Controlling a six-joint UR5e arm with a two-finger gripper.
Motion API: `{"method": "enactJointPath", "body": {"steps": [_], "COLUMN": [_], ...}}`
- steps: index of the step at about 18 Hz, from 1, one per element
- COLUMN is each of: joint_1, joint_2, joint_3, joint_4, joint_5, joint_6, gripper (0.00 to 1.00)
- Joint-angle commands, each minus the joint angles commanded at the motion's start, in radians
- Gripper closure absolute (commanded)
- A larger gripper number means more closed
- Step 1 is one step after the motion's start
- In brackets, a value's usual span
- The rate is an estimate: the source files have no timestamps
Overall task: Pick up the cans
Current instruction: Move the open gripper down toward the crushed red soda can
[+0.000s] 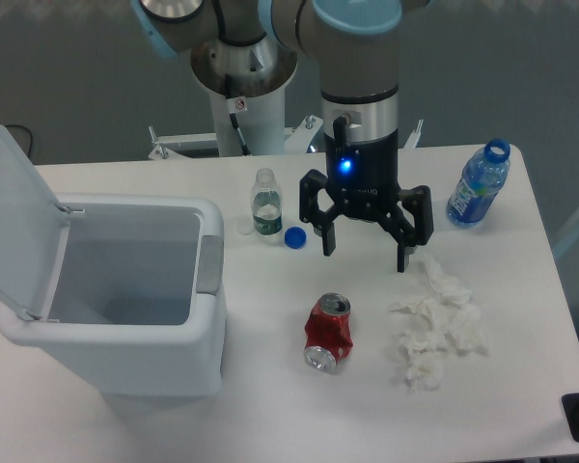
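Gripper hangs over the table, fingers spread wide, nothing between them. Off to its left sits the big white bin, lid up. Just below its right finger lies crumpled tissue. Up right, the blue bottle. Below and slightly left, apart from the fingers, lies the crushed red can.

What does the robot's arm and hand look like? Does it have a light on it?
The arm is made of fat silver-grey tubes with light blue caps on the joints. Its wrist turns black lower down, and yes, a small blue light glows there. The hand is black, with two chunky angular fingers hanging from jointed links. A thin black cable runs down the base column behind.
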Motion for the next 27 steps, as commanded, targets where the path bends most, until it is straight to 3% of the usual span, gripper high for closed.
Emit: {"method": "enactJointPath", "body": {"steps": [7, 19, 27], "joint_1": [-0.002, -0.02, -0.038], "joint_2": [-0.012, -0.049, -0.147], "joint_3": [-0.028, -0.192, -0.198], "joint_4": [0.011, 0.021, 0.021], "joint_5": [0.053, 0.084, 0.089], "joint_6": [0.005, 0.002, 0.084], "gripper": [0.0, 0.0, 0.0]}}
